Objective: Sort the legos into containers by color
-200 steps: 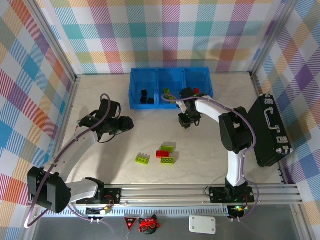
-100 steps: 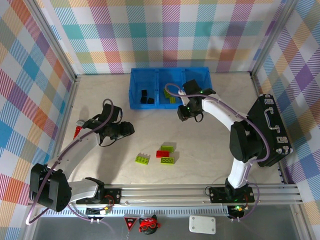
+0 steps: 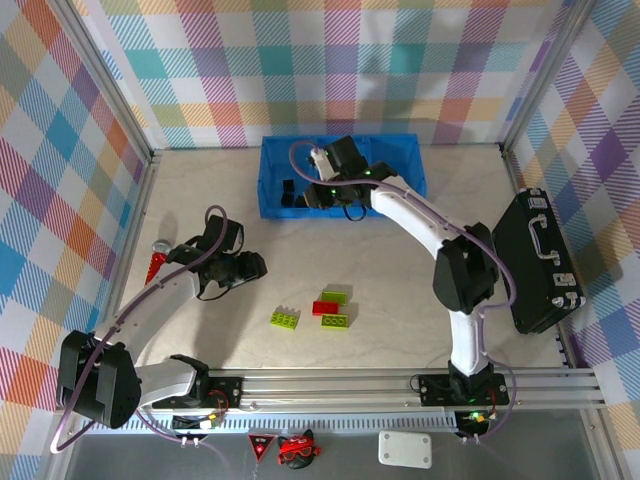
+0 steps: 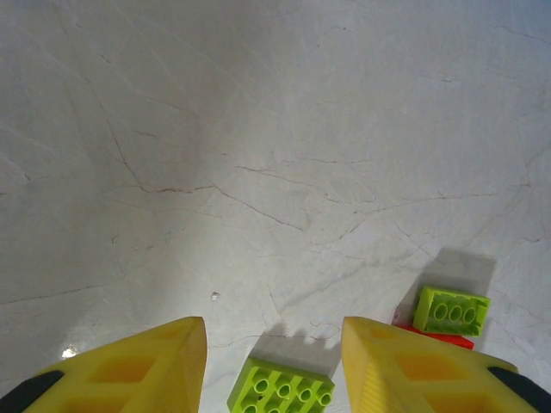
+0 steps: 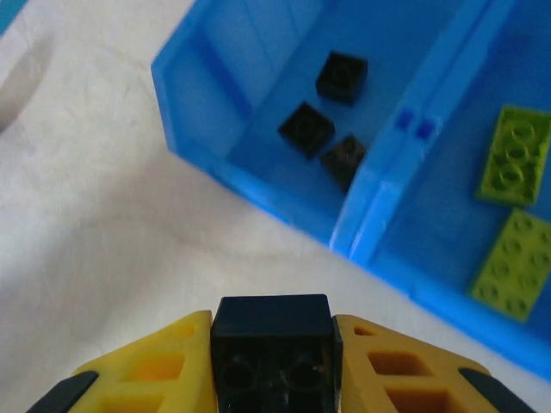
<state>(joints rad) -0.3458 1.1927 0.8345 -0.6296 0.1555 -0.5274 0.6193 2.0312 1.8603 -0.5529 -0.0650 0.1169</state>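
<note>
The blue bin [image 3: 395, 150] stands at the back of the table. Its left compartment [image 5: 258, 60] holds three black legos [image 5: 306, 127], and the middle one holds lime green legos [image 5: 514, 153]. My right gripper [image 5: 274, 331] is shut on a black lego [image 5: 274, 361], hovering at the bin's front wall near the left compartment [image 3: 308, 196]. My left gripper [image 4: 274, 344] is open above the table, with a green lego [image 4: 281, 391] between its fingertips' line. On the table lie green legos [image 3: 284, 319] and a red lego [image 3: 325, 307].
A black case with a handle [image 3: 540, 260] lies at the right edge. A red glittery cone [image 3: 157, 262] sits left of the left arm. Checked walls enclose the table on three sides.
The right arm swung left along the bin's front, from the middle compartment to the left one, carrying the black lego. The left gripper edged toward the loose legos.
</note>
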